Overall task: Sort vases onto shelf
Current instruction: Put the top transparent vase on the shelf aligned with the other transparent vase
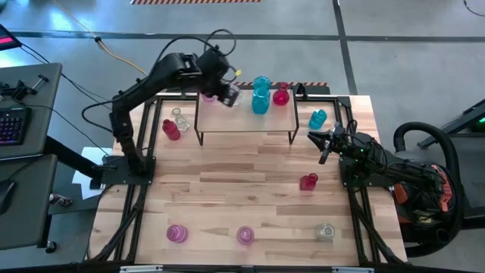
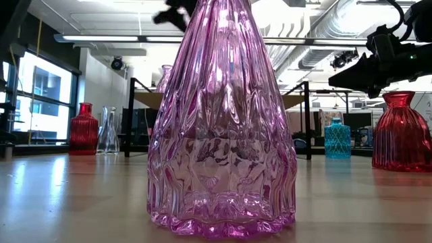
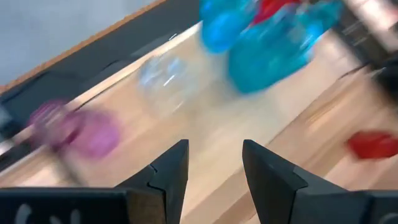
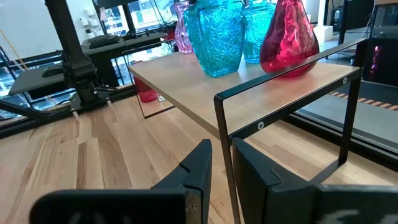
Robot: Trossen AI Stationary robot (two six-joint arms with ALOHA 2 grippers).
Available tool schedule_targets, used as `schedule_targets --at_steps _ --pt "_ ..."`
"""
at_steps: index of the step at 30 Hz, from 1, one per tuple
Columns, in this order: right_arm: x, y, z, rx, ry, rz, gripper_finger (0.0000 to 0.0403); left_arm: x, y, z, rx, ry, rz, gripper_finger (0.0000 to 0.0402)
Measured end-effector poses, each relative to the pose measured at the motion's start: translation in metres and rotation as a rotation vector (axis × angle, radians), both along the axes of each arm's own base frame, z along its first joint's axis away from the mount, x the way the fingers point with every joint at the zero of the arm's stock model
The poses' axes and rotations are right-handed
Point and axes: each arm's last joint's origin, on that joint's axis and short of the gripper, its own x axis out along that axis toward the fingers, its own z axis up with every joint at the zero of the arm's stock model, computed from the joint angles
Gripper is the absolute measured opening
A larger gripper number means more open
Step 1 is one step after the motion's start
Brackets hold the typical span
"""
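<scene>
Currently left gripper [image 1: 229, 95] hovers over shelf [image 1: 227, 120] back-left corner, fingers parted, gripping nothing; clear vase [image 1: 233, 94] stands just beneath it, beside pink, teal and red ones. Right gripper [image 1: 324, 140] waits off shelf's right end, empty, narrow gap. Loose vases look like glass: rigid, slick, breakable; best pinched at neck

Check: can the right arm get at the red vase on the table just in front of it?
Probably yes. The right gripper hangs empty near the red vase, with bare table between them.
</scene>
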Motion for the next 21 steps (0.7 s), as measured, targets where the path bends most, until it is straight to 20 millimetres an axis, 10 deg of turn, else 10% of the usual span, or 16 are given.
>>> schedule_targets --at_steps 11,21 --pt "0.0 0.0 0.0 0.0 0.0 0.0 0.0048 -0.051 -0.011 0.005 0.067 0.194 0.081 0.0143" --pt "0.0 0.0 0.0 0.0 0.0 0.0 0.0048 -0.091 -0.002 -0.045 -0.079 0.278 0.244 0.0143"
